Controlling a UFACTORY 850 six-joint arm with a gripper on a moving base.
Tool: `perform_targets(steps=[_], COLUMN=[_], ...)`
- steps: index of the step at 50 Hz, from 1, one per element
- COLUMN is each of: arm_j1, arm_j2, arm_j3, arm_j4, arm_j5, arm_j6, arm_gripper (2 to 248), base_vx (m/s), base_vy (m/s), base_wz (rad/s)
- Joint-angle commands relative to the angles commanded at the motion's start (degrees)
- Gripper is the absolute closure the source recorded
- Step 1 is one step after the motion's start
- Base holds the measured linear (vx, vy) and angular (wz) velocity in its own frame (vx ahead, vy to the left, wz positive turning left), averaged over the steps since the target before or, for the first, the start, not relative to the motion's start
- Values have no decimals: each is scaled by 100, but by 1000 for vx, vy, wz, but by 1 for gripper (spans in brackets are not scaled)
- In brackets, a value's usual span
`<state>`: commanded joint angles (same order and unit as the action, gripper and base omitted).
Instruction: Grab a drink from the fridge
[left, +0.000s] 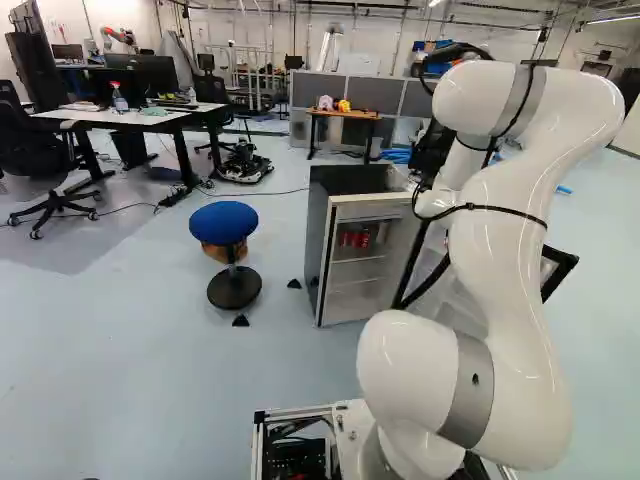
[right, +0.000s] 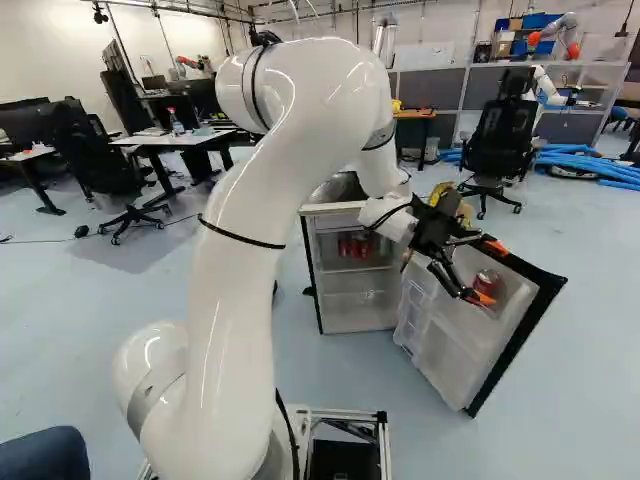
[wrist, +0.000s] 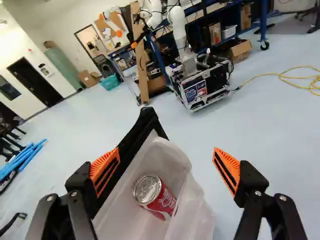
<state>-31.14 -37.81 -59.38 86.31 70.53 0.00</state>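
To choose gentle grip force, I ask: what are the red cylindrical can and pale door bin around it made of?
The can looks like painted metal, glossy, with a bare silvery lid. The bin is probably smooth plastic: its walls look cloudy, somewhat translucent.

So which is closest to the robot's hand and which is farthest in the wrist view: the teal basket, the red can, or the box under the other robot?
1. Red can: just ahead of the hand, in the door bin.
2. Box under another robot: on the floor beyond the can.
3. Teal basket: farthest, near the wall.
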Motion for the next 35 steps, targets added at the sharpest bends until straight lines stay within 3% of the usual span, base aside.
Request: perform_targets(steps=[35], arm_j1=[213], arm_j2=[903], arm_j3=[1438], arm_j4=[-2095], arm_j5=[43], arm_j6=[0], arm_gripper=[3], base_vx=[0], base_vy=[0], base_wz=[0])
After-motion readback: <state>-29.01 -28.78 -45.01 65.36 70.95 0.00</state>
